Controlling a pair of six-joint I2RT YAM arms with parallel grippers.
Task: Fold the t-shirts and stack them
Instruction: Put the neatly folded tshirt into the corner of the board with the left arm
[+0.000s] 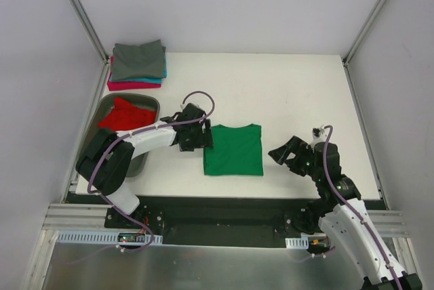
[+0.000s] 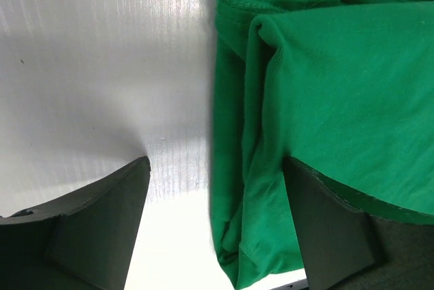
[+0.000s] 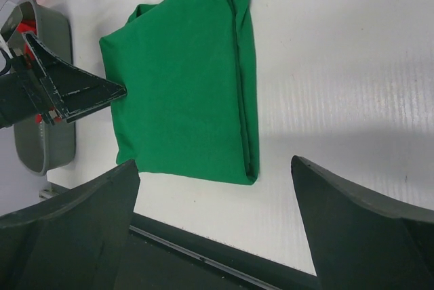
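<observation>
A bright green t-shirt [image 1: 233, 149] lies folded into a rectangle near the table's front middle. My left gripper [image 1: 202, 138] is at the shirt's left edge, open. In the left wrist view its jaws straddle the green t-shirt [image 2: 325, 80]: one finger [image 2: 332, 229] rests over the cloth and the other over bare table. My right gripper [image 1: 281, 155] hangs open to the right of the shirt, holding nothing, with the green t-shirt [image 3: 183, 80] ahead of its fingers. A red t-shirt [image 1: 125, 114] lies crumpled in the tray. Grey, teal and pink folded t-shirts [image 1: 137, 65] are stacked at the back left.
The grey plastic tray [image 1: 139, 161] stands along the table's left edge, close behind my left arm. The table's black front rail [image 3: 203, 256] runs just below my right gripper. White walls close in the table on three sides.
</observation>
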